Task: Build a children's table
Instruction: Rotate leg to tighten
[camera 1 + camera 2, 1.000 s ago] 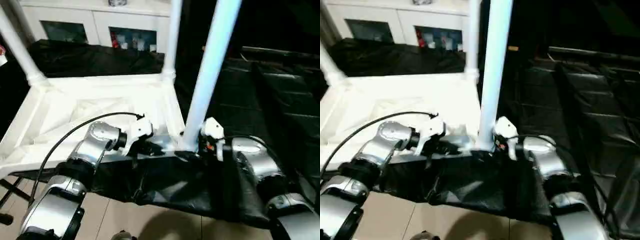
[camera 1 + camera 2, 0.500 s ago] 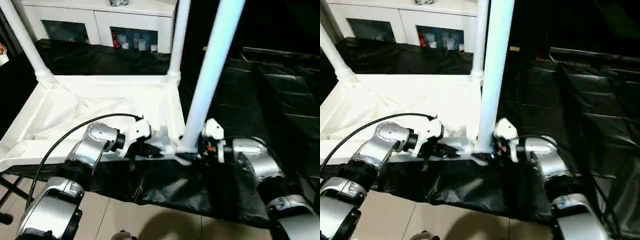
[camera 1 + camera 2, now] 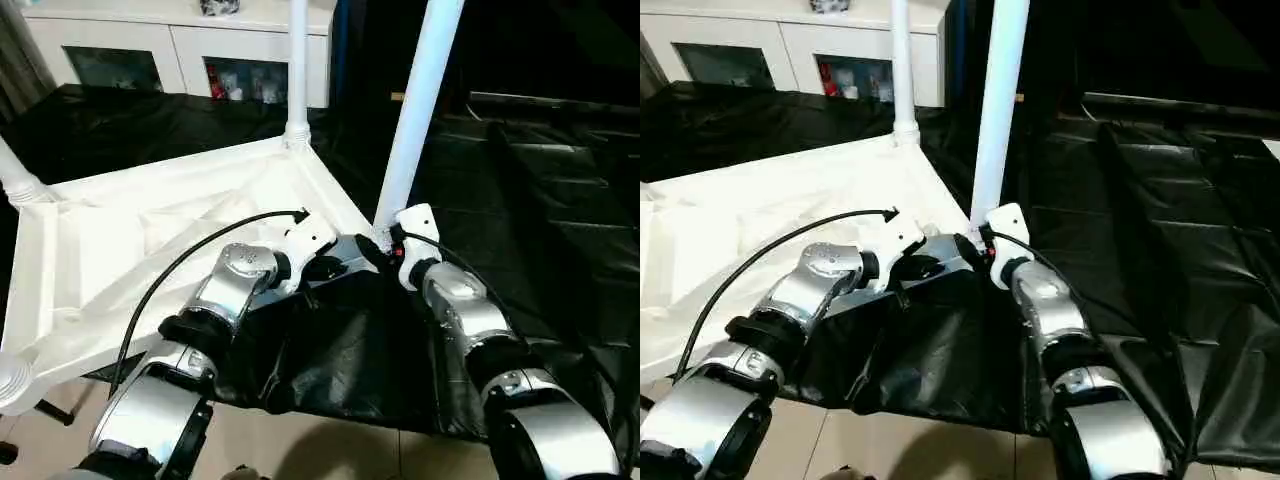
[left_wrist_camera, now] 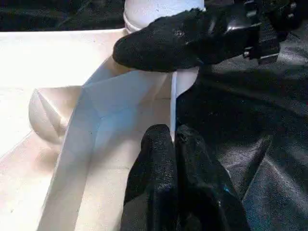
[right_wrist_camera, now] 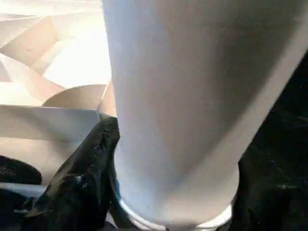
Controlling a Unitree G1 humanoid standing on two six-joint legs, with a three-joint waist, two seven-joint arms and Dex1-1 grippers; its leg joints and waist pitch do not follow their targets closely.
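Note:
The children's table lies upside down: its white top (image 3: pixel 120 240) rests on a black cover with legs standing up from its corner sockets. The nearest leg (image 3: pixel 415 110) rises from the corner in front of me. My right gripper (image 3: pixel 388 243) is closed round that leg's base, a black finger (image 5: pixel 82 183) pressed on each side. My left gripper (image 4: pixel 173 137) is shut, pinching the thin rim of the top just beside that corner. Another leg (image 3: pixel 296 70) stands at the far corner, and a third (image 3: pixel 15 180) at the left.
The black cover (image 3: pixel 340 350) drapes over the work surface and hangs off its near edge above the pale floor (image 3: pixel 300 450). A white cabinet with glass doors (image 3: pixel 180 50) stands behind. More black sheeting (image 3: pixel 540 200) spreads to the right.
The table top has swung round on the cover and its near corner has moved away from me. Both grippers went with it, keeping their holds. The view has also shifted a little.

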